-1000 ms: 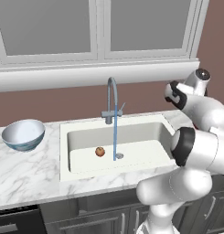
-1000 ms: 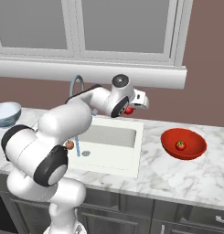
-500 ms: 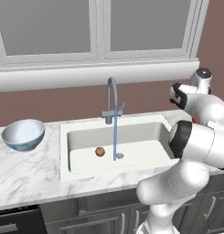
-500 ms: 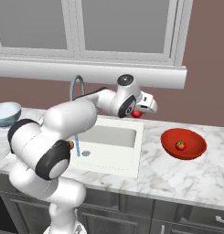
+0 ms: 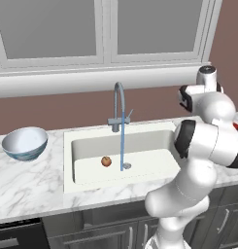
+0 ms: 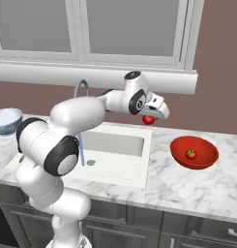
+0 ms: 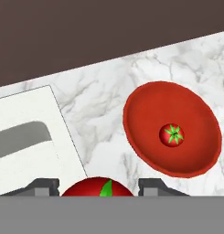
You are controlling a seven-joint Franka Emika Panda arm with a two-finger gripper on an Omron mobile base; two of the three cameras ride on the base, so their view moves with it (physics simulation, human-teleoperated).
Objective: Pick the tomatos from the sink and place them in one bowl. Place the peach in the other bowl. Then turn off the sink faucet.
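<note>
My gripper [image 6: 150, 118] is shut on a red tomato [image 6: 148, 119] with a green top [image 7: 98, 188], held high over the counter just right of the sink [image 6: 139, 167]. A second tomato [image 6: 190, 154] lies in the shallow red bowl [image 6: 207, 160], which shows up and to the right of my fingers in the hand view [image 7: 145, 132]. The peach [image 5: 106, 161] rests on the sink floor [image 5: 149, 163] left of the water stream. The faucet [image 5: 119, 104] is running. The white and pale blue bowl [image 5: 24, 143] stands on the counter at the far left.
White marble counter [image 6: 187, 186] runs around the sink, with a brown wall and a window sill behind. Dark cabinet fronts [image 5: 101, 226] lie below. The robot's own arm [image 5: 208, 141] blocks the right part of the left base view.
My gripper has carried the tomato to the right, away from the sink and toward the red bowl. The peach and both bowls have not moved.
</note>
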